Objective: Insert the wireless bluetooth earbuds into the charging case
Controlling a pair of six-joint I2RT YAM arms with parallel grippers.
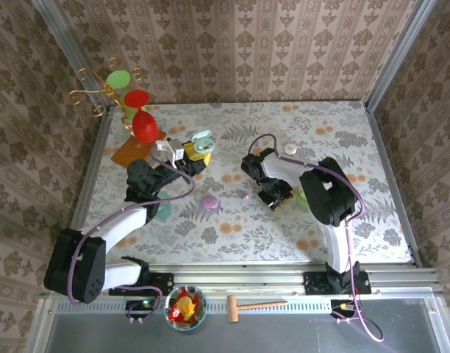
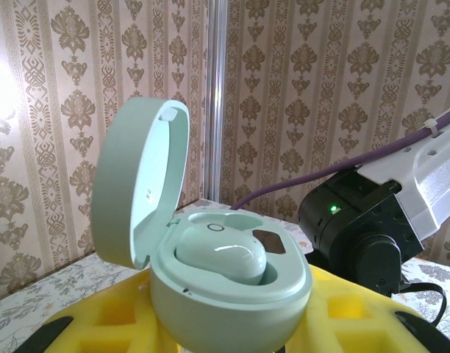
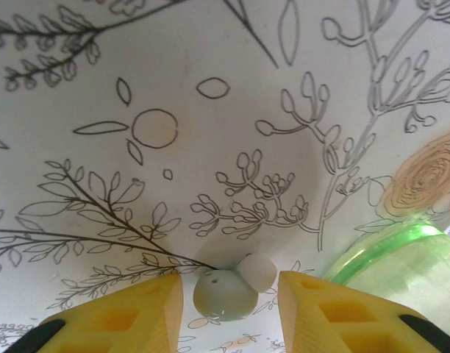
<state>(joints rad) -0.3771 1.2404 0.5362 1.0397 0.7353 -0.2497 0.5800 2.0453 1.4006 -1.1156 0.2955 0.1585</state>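
Now — right arm point(image 1: 324, 193) folded low, claw point(image 3: 231, 285) straddling earbud point(image 3: 222, 297).

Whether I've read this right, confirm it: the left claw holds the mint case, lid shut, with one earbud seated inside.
Wrong on the lid: it stands open, tipped back, as the left wrist view shows. Otherwise yes: the left claw holds the mint case with one earbud seated inside.

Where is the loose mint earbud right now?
Right wrist view, bottom centre: the earbud lies on the tablecloth between the right gripper's fingers, beside a green plastic object.
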